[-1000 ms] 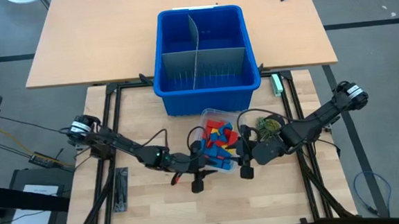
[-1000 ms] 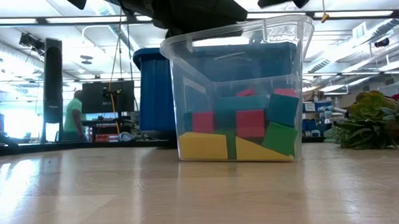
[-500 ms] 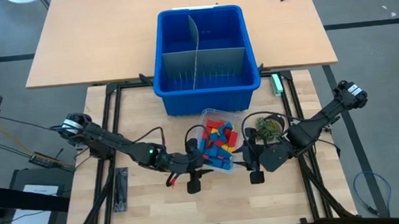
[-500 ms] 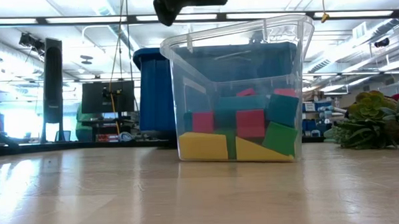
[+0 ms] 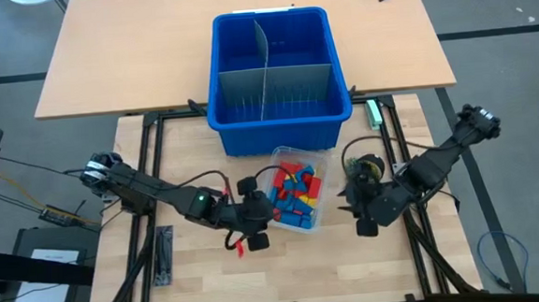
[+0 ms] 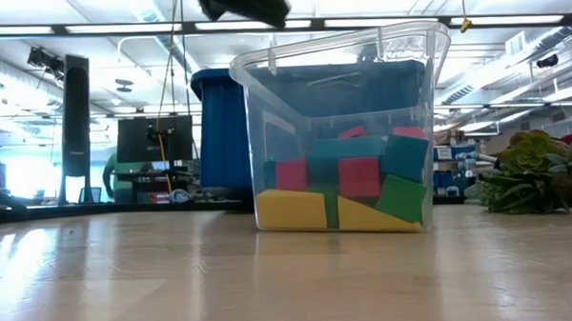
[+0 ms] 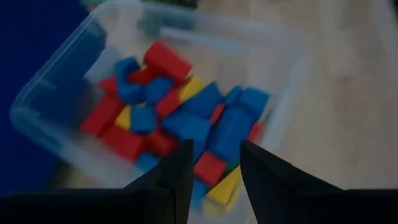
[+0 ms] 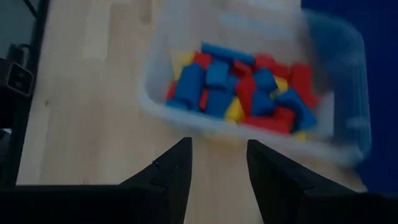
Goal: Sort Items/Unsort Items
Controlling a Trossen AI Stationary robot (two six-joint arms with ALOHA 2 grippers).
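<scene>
Hovering part-open and empty, left gripper (image 7: 211, 171) should drop straight onto one top block (image 7: 166, 61) in the clear tub (image 5: 295, 156) ahead; right gripper (image 8: 217, 165) draws back part-open, empty.

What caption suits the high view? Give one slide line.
Left claw and right claw flank the clear tub of blocks, before the blue bin.

Bright, even overhead light with soft shadows; both wrist views are motion-blurred.
</scene>
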